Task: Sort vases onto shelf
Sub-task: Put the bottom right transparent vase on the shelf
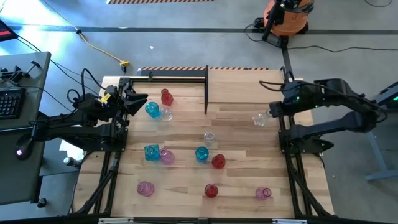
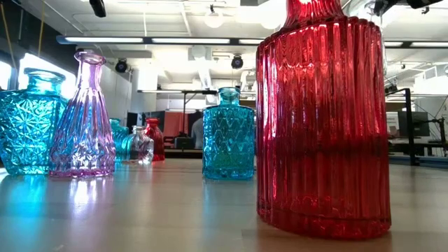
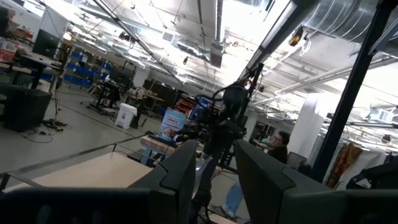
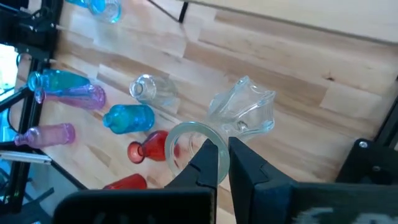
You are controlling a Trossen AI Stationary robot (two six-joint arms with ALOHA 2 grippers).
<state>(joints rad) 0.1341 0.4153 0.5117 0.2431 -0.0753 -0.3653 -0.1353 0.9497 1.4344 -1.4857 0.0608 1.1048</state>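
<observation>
At the right edge of the tabletop [image 1: 242,106], just in front of the shelf's right end, the right gripper [image 1: 272,112] holds a clear vase [image 1: 260,118] by its rim. In the right wrist view its fingers [image 4: 210,163] are pinched fully together on the vase's round lip, with the ribbed glass body hanging past them above the planks.

The shelf lies at the far right of the tabletop, a pale board with a black bar at its left end, and no vase stands on it. Left of the shelf stand a red vase [image 1: 166,97], a turquoise vase [image 1: 152,110] and a small clear vase [image 1: 166,114] touching it.

The left gripper [image 1: 138,99] sits at the tabletop's left edge, just left of that group. Its fingers [image 3: 180,177] stand partly apart with a narrow gap; nothing shows between them, and the left wrist view looks up into the room.

Toward the middle of the tabletop stand another clear vase [image 1: 209,138], a turquoise vase beside a pink one [image 1: 166,157], a second turquoise one [image 1: 201,154] and a red one [image 1: 218,162]. Along the near edge, farthest from the shelf, stand a pink vase [image 1: 145,188], a red vase [image 1: 211,190] and a pink vase [image 1: 263,193].
</observation>
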